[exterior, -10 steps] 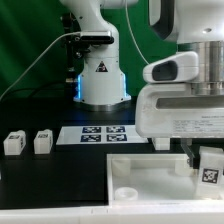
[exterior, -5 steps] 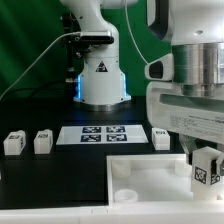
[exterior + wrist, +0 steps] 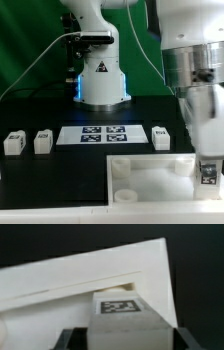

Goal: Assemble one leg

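Before me the marker board (image 3: 103, 133) lies flat on the dark desk (image 3: 60, 180), with the big white tray (image 3: 150, 178) nearer the camera.

Even, bright light falls on a dark bench (image 3: 50, 180), the near arm (image 3: 195, 70) is blurred and out of focus, and the wrist view is soft, its white tray (image 3: 60, 280) glaring.

The exterior view faces the robot base (image 3: 101, 82) across the table (image 3: 50, 175), low and near. The wrist view looks closely down between the fingers (image 3: 68, 339); both share the tray (image 3: 150, 170) corner.
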Available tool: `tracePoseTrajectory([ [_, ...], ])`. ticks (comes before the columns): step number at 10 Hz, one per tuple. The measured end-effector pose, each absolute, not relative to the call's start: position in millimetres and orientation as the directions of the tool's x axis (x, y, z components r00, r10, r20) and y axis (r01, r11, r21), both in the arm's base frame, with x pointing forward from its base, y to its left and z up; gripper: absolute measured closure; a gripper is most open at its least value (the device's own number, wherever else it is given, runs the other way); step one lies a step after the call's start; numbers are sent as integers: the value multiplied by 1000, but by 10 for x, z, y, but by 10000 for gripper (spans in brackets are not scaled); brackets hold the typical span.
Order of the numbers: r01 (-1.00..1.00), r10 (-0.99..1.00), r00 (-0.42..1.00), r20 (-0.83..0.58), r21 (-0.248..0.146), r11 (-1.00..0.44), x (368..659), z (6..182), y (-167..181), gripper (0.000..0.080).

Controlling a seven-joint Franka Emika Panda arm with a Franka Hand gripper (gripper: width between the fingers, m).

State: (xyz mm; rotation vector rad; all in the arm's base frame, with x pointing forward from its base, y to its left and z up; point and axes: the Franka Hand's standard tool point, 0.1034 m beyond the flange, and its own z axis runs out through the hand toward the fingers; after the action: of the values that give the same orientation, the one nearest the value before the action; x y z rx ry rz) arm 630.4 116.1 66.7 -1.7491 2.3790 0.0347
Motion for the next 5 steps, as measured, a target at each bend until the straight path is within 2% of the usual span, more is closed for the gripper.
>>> tracePoseTrajectory([
  [2,-935,-931,-326,-166,-92,344,6300,668,1154,502],
  [3,-939,-935,-314,-165,-93,332,6298,663,1156,451],
  [4,-940,-936,-312,-165,-93,330,6295,657,1158,316],
  [5,-940,-936,-310,-165,-93,328,6294,655,1159,316],
])
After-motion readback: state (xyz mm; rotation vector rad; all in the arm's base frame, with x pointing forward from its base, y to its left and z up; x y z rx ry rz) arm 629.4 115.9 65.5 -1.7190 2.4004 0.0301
